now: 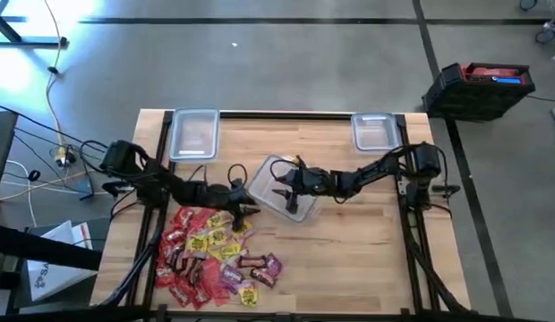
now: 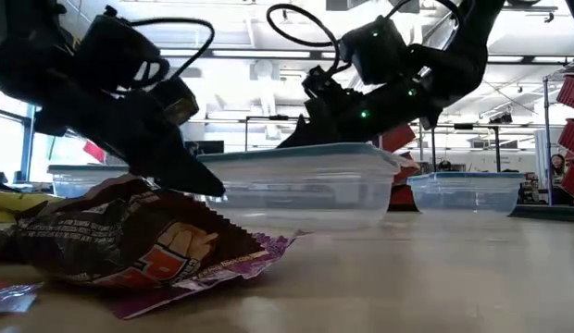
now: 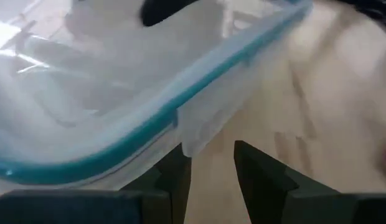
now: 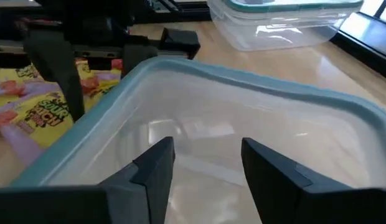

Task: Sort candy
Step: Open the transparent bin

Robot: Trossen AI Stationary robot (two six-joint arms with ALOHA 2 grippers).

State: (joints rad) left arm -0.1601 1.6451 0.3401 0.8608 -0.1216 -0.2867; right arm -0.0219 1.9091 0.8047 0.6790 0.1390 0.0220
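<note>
Both grippers are crowding the middle container [image 1: 285, 190]: left gripper [image 1: 244, 199] w/ fingers slightly spread, empty, by its rim; right gripper [image 1: 279, 184] spread over it. Candy [image 1: 210, 255] is lying piled on the surface nearby. Risk: arms colliding, tub getting shoved.

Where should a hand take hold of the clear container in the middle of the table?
Probably by the rim of the middle container, coming down from above with one finger inside the wall. It sits upright and open, so the teal-edged lip is exposed, and the right hand hangs open over it.
</note>
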